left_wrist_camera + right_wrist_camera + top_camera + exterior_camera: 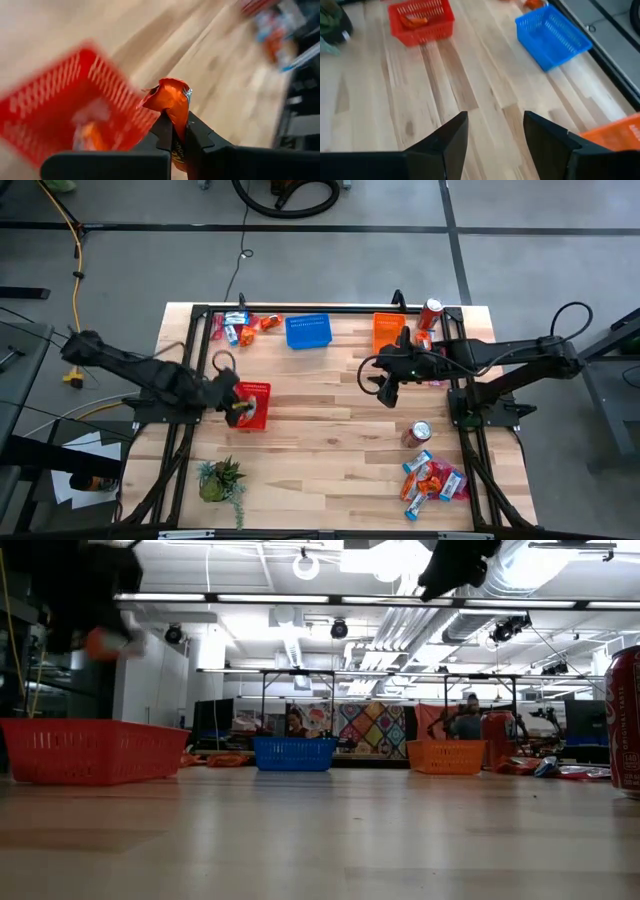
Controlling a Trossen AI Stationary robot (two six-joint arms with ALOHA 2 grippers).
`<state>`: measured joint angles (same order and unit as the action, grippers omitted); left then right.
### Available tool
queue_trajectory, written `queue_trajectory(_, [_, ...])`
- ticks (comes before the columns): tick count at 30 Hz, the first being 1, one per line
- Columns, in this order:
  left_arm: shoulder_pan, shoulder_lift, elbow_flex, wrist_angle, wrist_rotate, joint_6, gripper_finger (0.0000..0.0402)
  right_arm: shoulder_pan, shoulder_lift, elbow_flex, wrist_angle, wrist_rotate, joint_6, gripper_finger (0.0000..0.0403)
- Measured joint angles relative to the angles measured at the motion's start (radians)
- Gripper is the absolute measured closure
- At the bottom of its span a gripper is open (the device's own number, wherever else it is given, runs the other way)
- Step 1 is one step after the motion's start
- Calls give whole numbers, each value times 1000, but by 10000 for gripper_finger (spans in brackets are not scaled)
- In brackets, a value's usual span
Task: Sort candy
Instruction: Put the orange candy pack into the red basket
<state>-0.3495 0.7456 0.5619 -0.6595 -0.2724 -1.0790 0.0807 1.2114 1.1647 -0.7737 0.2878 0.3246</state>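
My left gripper (236, 408) hovers over the red mesh basket (252, 406) and is shut on an orange-wrapped candy (171, 98). That basket (60, 112) holds one orange candy. My right gripper (495, 135) is open and touches nothing. It hangs above bare wood (388, 388), just on the near side of the orange basket (388, 332). One pile of candy (432, 478) lies at the near right corner. Another pile (240, 327) lies at the far left, beside the blue basket (308, 330). My left gripper pinches the orange candy between its two fingers, on the wrapper's middle part (176, 125). The crimped end (167, 92) sticks out beyond the fingertips. The candy is lifted clear, above the red basket's edge (100, 643).
A red soda can (420, 432) stands near the right candy pile, and another (431, 312) stands by the orange basket. A small plant (222, 478) sits at the near left. A black frame runs along the table's left, far and right sides. Bare wood (320, 440) fills the middle.
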Motion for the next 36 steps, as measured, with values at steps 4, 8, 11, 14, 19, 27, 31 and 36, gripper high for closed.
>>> queue_trajectory(4, [-24,79,-41,-6,-24,-138,401,0,-1,-26,-2,0,1,219])
queue_trajectory(8, [20,162,-66,-1,-1,-253,401,-2,-1,-35,-13,-3,12,219])
queue_trajectory(11, [70,217,-76,-2,74,-237,394,-2,-1,-35,-14,-4,11,219])
queue_trajectory(14, [122,253,-75,21,121,-181,376,-2,-1,-35,-26,-7,9,219])
queue_trajectory(19, [207,270,-35,32,201,-59,315,-2,-5,-35,-54,-8,10,219])
queue_trajectory(27, [330,232,137,-35,264,141,207,-2,-69,-35,-68,-15,33,219])
queue_trajectory(31, [397,194,238,-14,216,258,187,-4,-107,-35,-80,-12,128,219])
queue_trajectory(36, [483,168,278,95,113,418,184,-30,-99,-34,-228,45,453,219])
